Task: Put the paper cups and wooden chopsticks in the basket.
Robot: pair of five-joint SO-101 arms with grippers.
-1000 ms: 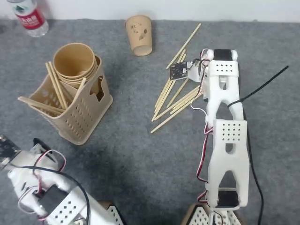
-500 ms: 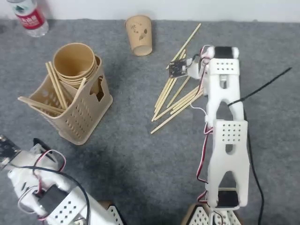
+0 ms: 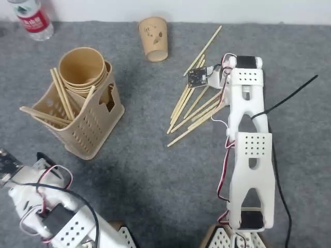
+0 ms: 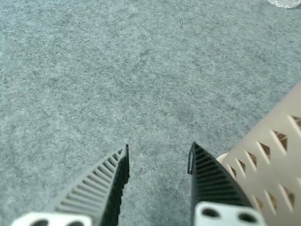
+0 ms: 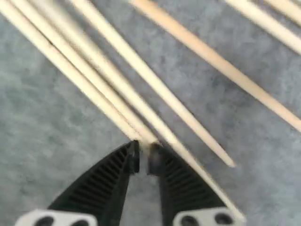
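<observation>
Your right gripper (image 5: 143, 161) sits low over the loose chopsticks (image 3: 195, 106), which lie fanned on the grey carpet (image 3: 150, 170) well apart from the basket (image 3: 88, 124). Its jaws are drawn nearly together at the tip, and from the wrist camera they seem to be pinching one stick of the bundle (image 5: 117, 108), though the blur so close to the carpet makes the grip hard to confirm.

Your left gripper (image 4: 157, 155) hangs partly open and holding nothing over bare carpet, just beside the basket's perforated wall (image 4: 268, 162).

The basket stands upright with a stack of paper cups (image 3: 83, 70) nested inside it and several chopsticks (image 3: 61, 93) leaning out over its rim. One more paper cup (image 3: 153, 39) lies on its side on the carpet, between the basket and the loose chopsticks but farther back. A plastic bottle (image 3: 32, 18) lies beyond the basket at the carpet's far edge.
</observation>
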